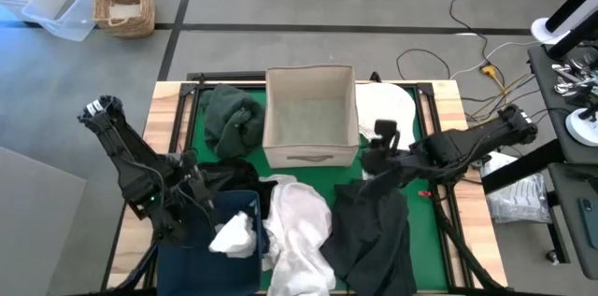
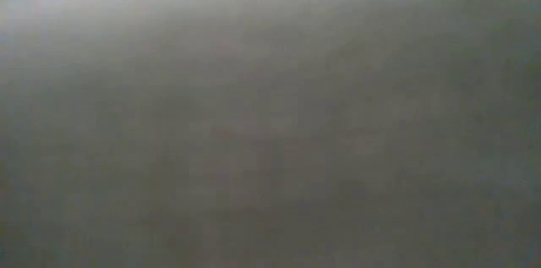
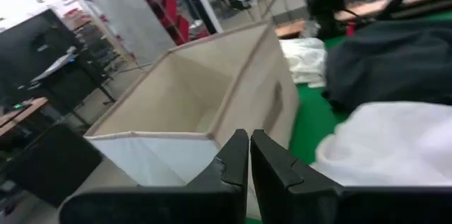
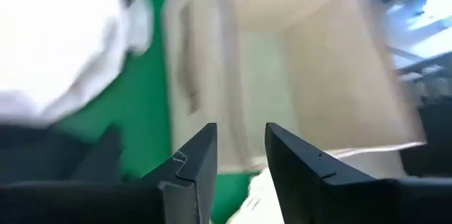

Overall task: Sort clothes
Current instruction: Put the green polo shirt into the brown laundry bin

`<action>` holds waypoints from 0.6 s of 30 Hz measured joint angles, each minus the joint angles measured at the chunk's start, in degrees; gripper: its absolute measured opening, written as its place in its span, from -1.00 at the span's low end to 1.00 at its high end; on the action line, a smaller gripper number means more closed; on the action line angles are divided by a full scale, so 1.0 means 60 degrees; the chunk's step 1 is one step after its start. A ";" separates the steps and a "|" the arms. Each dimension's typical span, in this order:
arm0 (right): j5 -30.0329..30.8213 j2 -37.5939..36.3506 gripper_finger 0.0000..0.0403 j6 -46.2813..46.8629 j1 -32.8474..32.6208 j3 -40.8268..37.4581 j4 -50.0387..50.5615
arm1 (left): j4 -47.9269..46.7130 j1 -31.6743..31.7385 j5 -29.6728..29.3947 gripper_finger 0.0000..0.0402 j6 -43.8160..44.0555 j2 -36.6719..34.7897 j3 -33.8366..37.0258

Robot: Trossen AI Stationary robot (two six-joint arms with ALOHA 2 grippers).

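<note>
The clothes lie around the beige fabric box [image 1: 308, 114]. A dark green garment [image 1: 234, 119] sits left of the box and a white one [image 1: 391, 105] to its right. Another white garment [image 1: 299, 231] and a charcoal one [image 1: 374, 231] lie at the near side, and a black one [image 1: 229, 175] lies by the left arm. A crumpled white piece [image 1: 234, 235] rests in the navy bin [image 1: 187, 259]. My left gripper [image 3: 249, 155] is shut and empty above the bin's far edge [image 1: 193, 184]. My right gripper [image 4: 240, 155] is open and empty, near the box's right front corner [image 1: 378, 156].
The low view shows only flat grey. A green mat [image 1: 434, 231] covers the table between the wooden side rails. Off the table on the floor stand a wicker basket [image 1: 123, 5] and a clear plastic tub [image 1: 61, 11]; cables [image 1: 467, 49] run behind.
</note>
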State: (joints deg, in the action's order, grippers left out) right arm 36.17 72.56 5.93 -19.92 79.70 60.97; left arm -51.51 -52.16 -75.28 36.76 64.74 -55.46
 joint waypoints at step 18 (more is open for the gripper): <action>-0.1539 -0.0489 -0.37 -0.2222 0.2670 0.1511 -0.0007 | 0.0213 0.5292 0.4139 -1.00 -0.1734 -0.1989 -0.0514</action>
State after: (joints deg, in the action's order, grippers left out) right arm 26.94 69.63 -7.40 -3.90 88.77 60.93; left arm -50.23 -20.41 -50.45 26.35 52.81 -58.54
